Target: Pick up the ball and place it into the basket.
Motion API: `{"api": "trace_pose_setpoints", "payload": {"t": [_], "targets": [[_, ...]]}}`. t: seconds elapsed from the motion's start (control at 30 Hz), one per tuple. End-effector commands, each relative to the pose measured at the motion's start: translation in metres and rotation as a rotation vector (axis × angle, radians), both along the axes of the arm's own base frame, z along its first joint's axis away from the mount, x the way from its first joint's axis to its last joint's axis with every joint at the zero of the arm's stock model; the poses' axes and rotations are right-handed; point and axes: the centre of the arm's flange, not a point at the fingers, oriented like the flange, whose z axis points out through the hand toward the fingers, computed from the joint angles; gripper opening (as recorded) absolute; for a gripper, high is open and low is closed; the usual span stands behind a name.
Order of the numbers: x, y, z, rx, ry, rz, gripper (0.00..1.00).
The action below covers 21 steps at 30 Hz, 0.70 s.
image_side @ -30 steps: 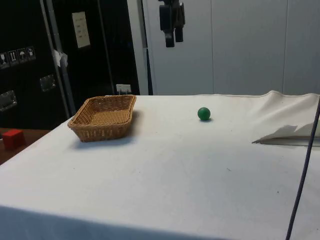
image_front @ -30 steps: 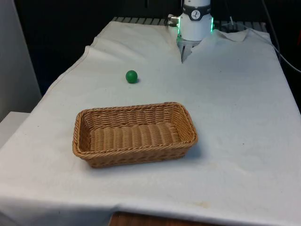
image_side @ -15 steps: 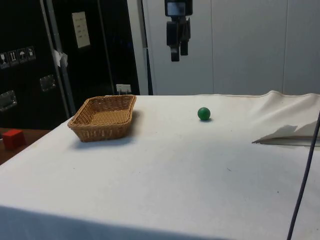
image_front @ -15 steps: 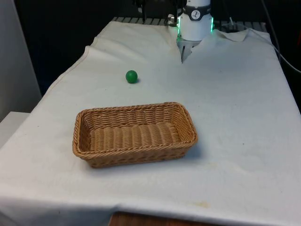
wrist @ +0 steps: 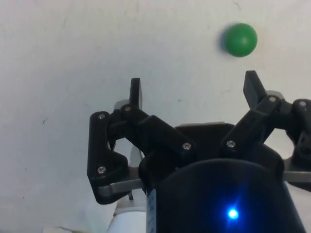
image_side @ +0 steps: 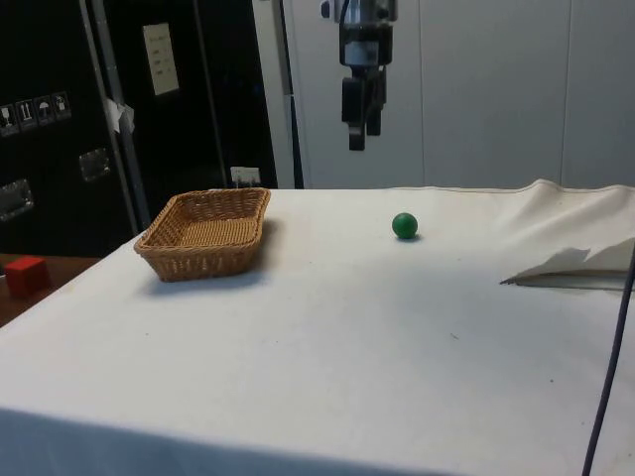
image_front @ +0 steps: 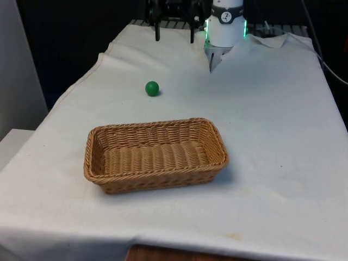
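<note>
A small green ball [image_front: 152,88] rests on the white cloth, beyond the basket and toward the front view's left. It also appears as the ball [image_side: 404,225] in the side view and the ball [wrist: 240,40] in the wrist view. The woven wicker basket [image_front: 93,163] stands nearer the camera with nothing in it; in the side view the basket [image_side: 159,248] lies left of the ball. My gripper [image_front: 174,38] hangs well above the cloth, slightly to the basket's side of the ball. The gripper [image_side: 361,137] points down, and the gripper [wrist: 193,86] is open with nothing between its fingers.
The robot's white base [image_front: 225,27] stands at the far end of the table. A fold of cloth [image_side: 571,266] rises near it. A black cable [image_side: 607,367] runs down at the side view's right. A red block [image_side: 25,273] sits off the table.
The gripper has come down and moved toward the ball, entering the front view from above. Ball and basket have not moved.
</note>
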Motion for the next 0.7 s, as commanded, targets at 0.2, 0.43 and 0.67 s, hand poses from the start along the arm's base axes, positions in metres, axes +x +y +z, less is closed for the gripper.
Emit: {"api": "trace_pose_setpoints", "payload": {"t": [0.2, 0.43, 0.67], "targets": [[-0.003, -0.017, -0.024, -0.005, -0.006, -0.005, 1.00], [-0.007, -0.034, -0.045, 0.001, -0.017, -0.008, 1.00], [-0.012, -0.054, -0.062, 0.011, -0.010, -0.011, 1.00]]}}
